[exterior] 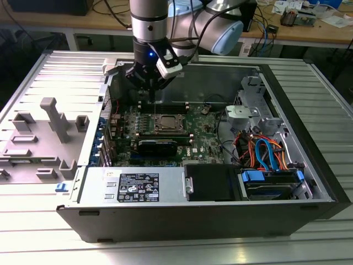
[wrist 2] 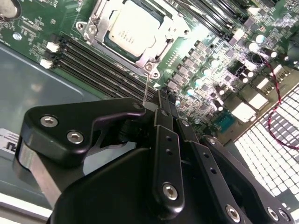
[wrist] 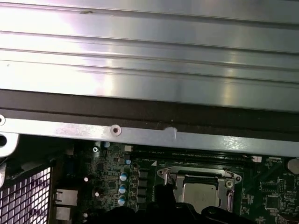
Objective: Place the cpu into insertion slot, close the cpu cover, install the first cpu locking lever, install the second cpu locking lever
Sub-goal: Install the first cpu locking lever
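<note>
The silvery cpu (wrist 2: 133, 28) lies flat in the insertion slot (wrist 2: 152, 52) on the green motherboard (exterior: 193, 130). The cpu cover (wrist 2: 99, 19) is down around it, with the chip showing through its window. A thin wire cpu locking lever (wrist 2: 147, 86) stands up from the socket's corner to my fingertips. My gripper (wrist 2: 162, 96) hangs just above that corner, its fingers pressed together at the lever's upper end. In the exterior view the gripper (exterior: 154, 102) is over the far-left corner of the cpu (exterior: 168, 123). In the first wrist view the cpu (wrist: 201, 193) sits inside the cover (wrist: 196, 176).
The motherboard lies in an open computer case (exterior: 287, 210) on a ribbed metal table. Black memory slots (wrist 2: 93, 65) run beside the socket. A power supply (exterior: 138, 185), a drive bay with orange and blue cables (exterior: 265, 152), and a grey fixture (exterior: 49, 118) on the exterior view's left surround it.
</note>
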You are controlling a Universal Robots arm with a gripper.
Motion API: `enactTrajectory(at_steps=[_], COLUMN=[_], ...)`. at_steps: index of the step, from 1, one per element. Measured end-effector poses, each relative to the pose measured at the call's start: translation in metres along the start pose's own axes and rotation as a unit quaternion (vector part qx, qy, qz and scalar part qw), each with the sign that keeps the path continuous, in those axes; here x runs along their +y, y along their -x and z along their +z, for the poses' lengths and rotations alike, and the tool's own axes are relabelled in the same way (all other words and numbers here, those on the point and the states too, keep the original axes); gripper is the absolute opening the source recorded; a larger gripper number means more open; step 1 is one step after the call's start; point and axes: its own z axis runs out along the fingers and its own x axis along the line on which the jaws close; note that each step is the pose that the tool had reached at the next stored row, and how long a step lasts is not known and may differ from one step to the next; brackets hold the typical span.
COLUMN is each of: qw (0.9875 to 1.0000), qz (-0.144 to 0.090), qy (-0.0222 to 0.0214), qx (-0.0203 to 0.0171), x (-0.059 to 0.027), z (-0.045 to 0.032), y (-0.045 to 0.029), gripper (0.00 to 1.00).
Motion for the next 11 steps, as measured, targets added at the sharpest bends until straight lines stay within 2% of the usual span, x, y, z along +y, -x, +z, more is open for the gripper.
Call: enactTrajectory(at_steps=[4,8,11], qw=[1.0000,1.0000,1.0000], qz=[0.001,0.002,0.002], qy=[-0.0017,-0.0028,-0.0051], qx=[0.0001,0.0002,0.0004], x=[0.0011,0.0013,0.0016], z=[0.0009,0.0023,0.0064], y=[0.0103,0.0132,0.0143], gripper=[0.11,0.11,0.11])
